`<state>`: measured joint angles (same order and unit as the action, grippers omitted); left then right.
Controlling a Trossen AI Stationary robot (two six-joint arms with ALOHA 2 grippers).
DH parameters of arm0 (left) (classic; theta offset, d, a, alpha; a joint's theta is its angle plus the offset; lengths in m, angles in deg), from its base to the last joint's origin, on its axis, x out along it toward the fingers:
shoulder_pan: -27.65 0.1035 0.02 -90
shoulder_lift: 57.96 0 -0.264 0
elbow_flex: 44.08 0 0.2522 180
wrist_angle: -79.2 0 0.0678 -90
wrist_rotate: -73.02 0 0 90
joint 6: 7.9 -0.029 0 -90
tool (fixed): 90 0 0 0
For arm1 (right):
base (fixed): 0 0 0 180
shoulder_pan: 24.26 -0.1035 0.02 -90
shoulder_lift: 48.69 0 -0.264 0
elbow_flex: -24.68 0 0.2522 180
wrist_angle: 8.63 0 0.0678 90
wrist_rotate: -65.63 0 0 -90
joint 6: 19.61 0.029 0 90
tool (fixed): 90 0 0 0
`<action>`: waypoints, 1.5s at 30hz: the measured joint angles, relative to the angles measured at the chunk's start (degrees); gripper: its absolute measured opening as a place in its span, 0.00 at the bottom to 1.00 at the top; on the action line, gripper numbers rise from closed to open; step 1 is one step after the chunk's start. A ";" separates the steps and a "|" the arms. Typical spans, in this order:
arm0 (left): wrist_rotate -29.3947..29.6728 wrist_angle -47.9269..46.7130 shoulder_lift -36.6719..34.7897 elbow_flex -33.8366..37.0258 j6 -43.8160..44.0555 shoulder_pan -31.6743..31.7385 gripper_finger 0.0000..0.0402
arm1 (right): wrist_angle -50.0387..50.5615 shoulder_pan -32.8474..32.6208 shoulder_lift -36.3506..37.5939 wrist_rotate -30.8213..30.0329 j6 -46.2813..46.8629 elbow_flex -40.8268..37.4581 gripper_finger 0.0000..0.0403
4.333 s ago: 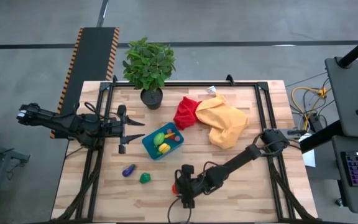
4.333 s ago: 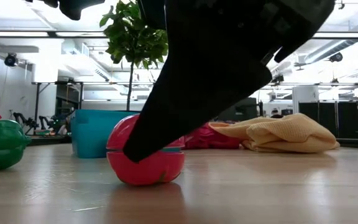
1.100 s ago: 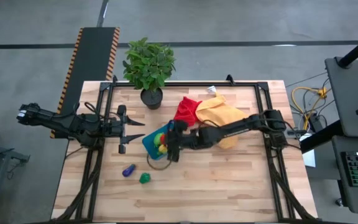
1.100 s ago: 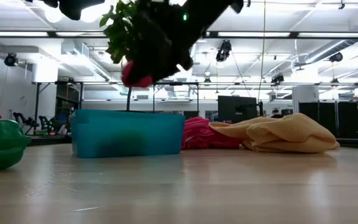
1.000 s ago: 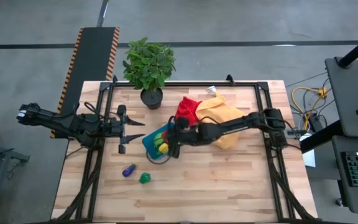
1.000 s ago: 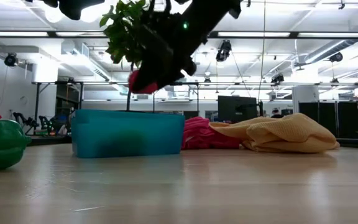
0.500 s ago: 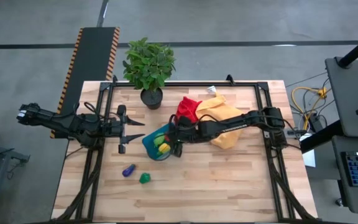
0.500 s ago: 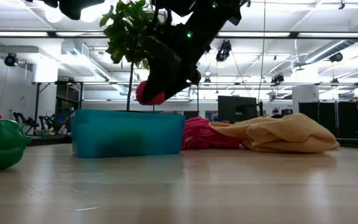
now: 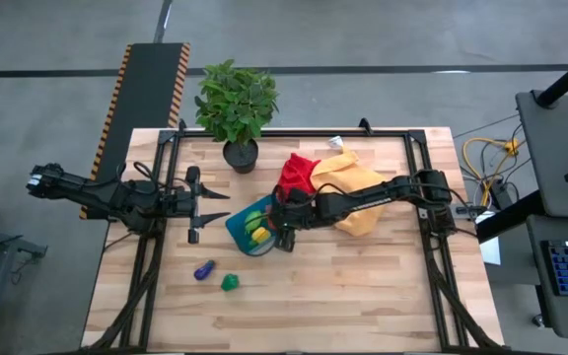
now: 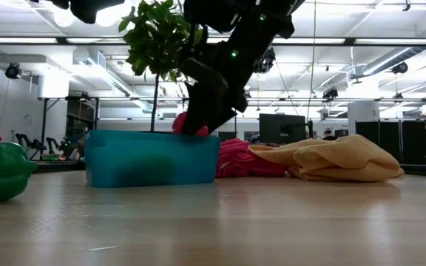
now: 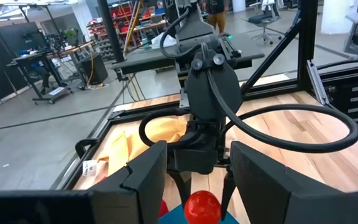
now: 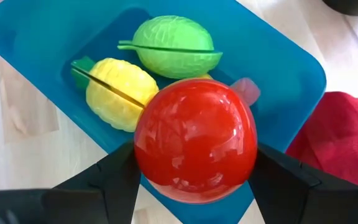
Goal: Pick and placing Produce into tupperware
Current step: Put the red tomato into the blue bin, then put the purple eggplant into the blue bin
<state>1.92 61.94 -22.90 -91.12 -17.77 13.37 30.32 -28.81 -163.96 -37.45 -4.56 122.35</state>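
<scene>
So the right gripper (image 12: 194, 180) had its jaws clamped on the red tomato (image 12: 195, 139), hanging right over the tupperware (image 9: 237, 229) mid-table. Drop-off step, I'd say: let go. Left gripper (image 9: 221, 205) waited near the table's left edge, jaws partly apart, empty.

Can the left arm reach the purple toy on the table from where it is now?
Probably yes. The purple toy lies in the open, just in front of the left gripper, with nothing between them. The right gripper, holding the red ball, is over the tupperware, off to the side.
</scene>
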 joint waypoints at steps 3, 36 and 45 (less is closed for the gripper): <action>0.00 -0.02 0.04 0.02 0.00 0.01 0.41 | -0.07 0.00 0.00 0.00 -0.02 0.01 0.62; 0.02 -0.03 0.08 0.04 0.02 0.01 0.41 | -21.35 -9.48 32.24 1.72 -12.47 -21.32 0.57; 0.38 -0.04 0.07 0.04 0.00 0.00 0.41 | -36.04 -14.94 61.57 -2.68 -13.61 -48.95 0.52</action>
<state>2.29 61.89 -22.83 -91.08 -17.77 13.37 -5.72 -43.75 -102.38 -40.13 -18.17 73.40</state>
